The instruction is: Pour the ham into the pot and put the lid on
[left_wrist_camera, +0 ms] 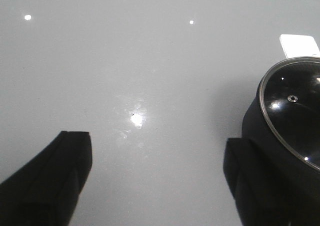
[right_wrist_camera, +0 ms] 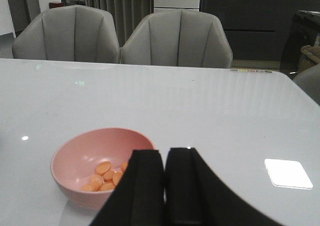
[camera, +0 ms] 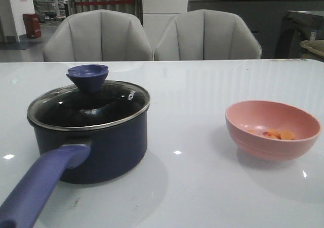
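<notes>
The dark navy pot [camera: 109, 147] stands at the table's left, its purple-blue handle [camera: 40, 187] pointing to the near left. The glass lid [camera: 93, 109] with a blue knob [camera: 87, 76] rests on it. At the right, a pink bowl [camera: 273, 132] holds several orange ham slices [camera: 279, 134]. Neither gripper shows in the front view. My left gripper [left_wrist_camera: 157, 186] is open over bare table, with the pot [left_wrist_camera: 265, 151] and lid [left_wrist_camera: 295, 105] just beyond one finger [left_wrist_camera: 250, 186]. My right gripper [right_wrist_camera: 165, 186] is shut on nothing, just beside the bowl [right_wrist_camera: 85, 156] and ham [right_wrist_camera: 105, 176].
Two grey chairs [camera: 98, 36] [camera: 207, 36] stand at the table's far edge. Bright ceiling-light reflections [right_wrist_camera: 287, 173] lie on the glossy white table [camera: 192, 187]. A wide strip of bare table separates pot and bowl.
</notes>
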